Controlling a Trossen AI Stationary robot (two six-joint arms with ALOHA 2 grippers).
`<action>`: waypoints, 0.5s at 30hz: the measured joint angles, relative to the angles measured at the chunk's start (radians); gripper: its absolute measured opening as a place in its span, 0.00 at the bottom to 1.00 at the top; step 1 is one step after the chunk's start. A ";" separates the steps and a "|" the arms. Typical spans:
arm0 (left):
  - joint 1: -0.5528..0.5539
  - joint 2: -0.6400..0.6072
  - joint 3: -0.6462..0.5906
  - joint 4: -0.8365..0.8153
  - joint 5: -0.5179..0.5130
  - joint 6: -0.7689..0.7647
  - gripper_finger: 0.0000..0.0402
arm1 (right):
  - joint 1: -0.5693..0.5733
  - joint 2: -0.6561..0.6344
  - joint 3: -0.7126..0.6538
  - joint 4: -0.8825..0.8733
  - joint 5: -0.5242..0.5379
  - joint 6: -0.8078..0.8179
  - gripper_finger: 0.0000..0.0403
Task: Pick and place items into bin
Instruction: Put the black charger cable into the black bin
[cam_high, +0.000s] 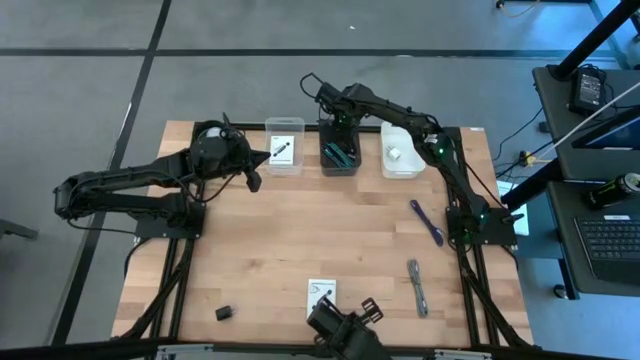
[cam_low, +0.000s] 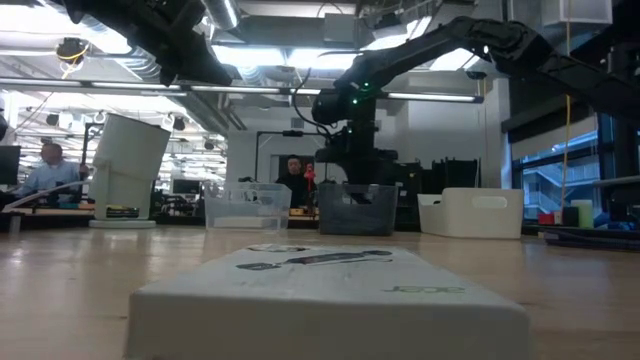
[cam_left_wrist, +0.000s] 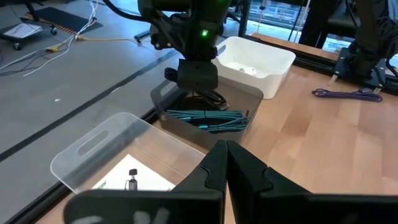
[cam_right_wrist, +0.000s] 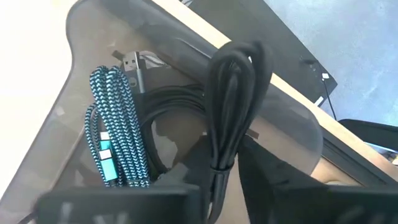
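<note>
My right gripper (cam_high: 338, 122) hangs over the dark grey bin (cam_high: 338, 158) at the table's far edge, shut on a black coiled cable (cam_right_wrist: 233, 93). A teal braided cable (cam_right_wrist: 115, 124) and another black cable (cam_right_wrist: 180, 106) lie in that bin. My left gripper (cam_high: 254, 178) is shut and empty, just left of the clear bin (cam_high: 285, 146), which holds a white card (cam_left_wrist: 134, 180). On the table lie a purple cable (cam_high: 428, 222), a grey cable (cam_high: 417, 286), a white card (cam_high: 321, 293) and a small black block (cam_high: 223, 313). My right gripper pinches the black cable's bundled strands (cam_right_wrist: 219, 163) between its two fingers (cam_right_wrist: 267, 174), coming from above and pointing down. The coil's looped end (cam_right_wrist: 239, 53) reaches past the fingertips toward the dark bin's inside. Whether it touches the cables below, I cannot tell.
A white bin (cam_high: 403, 150) holding a small white thing stands right of the dark bin. The right arm's base (cam_high: 480, 218) stands at the right edge and the left arm's base (cam_high: 165, 212) at the left. People sit in the room beyond the table (cam_low: 45, 170).
</note>
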 joint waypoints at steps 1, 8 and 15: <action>0.000 0.000 0.000 0.000 0.000 -0.003 0.00 | 0.000 0.000 0.000 0.001 -0.001 -0.001 0.09; 0.000 0.000 0.000 0.000 0.000 -0.010 0.00 | 0.002 -0.033 0.000 0.006 -0.003 -0.025 0.04; 0.000 0.000 0.000 0.000 0.000 -0.010 0.00 | 0.002 -0.107 0.000 0.003 -0.099 -0.055 0.02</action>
